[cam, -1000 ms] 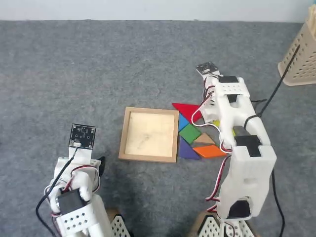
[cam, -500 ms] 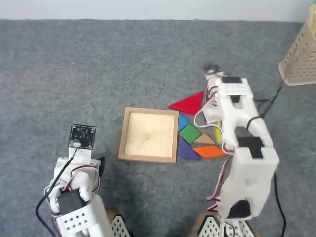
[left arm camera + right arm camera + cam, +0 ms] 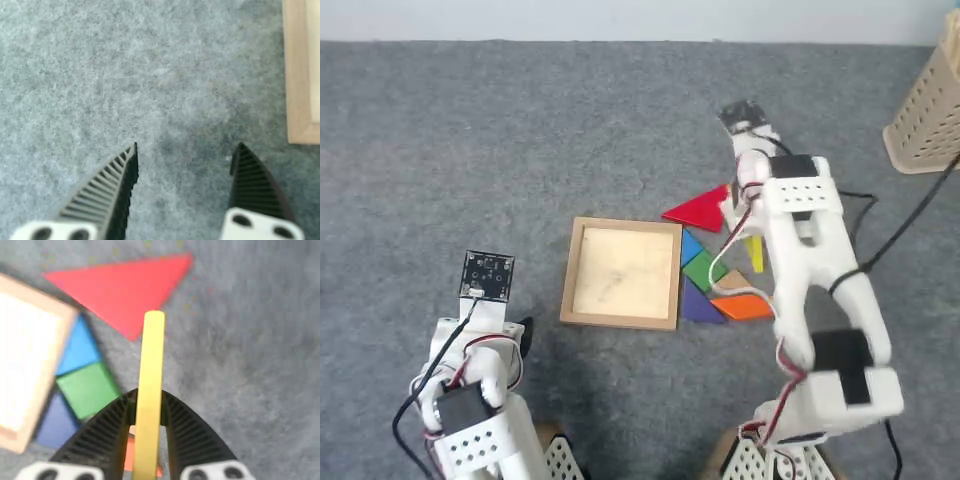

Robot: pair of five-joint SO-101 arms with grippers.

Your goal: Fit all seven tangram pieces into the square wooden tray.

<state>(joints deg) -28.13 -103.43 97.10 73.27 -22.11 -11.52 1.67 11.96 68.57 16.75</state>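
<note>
The square wooden tray (image 3: 623, 272) lies empty on the grey carpet. To its right lie the red triangle (image 3: 702, 209), blue (image 3: 691, 246), green (image 3: 704, 270), purple (image 3: 698, 302), tan (image 3: 733, 283) and orange (image 3: 745, 306) pieces. My right gripper (image 3: 149, 397) is shut on the yellow piece (image 3: 151, 385), held on edge above the cluster; the yellow piece (image 3: 756, 252) shows beside the white arm. The wrist view also shows the red triangle (image 3: 125, 285), green square (image 3: 87, 388) and tray (image 3: 25, 355) below. My left gripper (image 3: 185, 155) is open over bare carpet, left of the tray's rim (image 3: 297, 75).
A beige perforated basket (image 3: 930, 100) stands at the far right edge. The left arm's base (image 3: 470, 400) sits at the near left. Open carpet stretches beyond and left of the tray.
The red triangle shifted away from the cluster and turned. The right arm rose and reached farther back, and the yellow piece now shows lifted beside it. The left arm stayed still.
</note>
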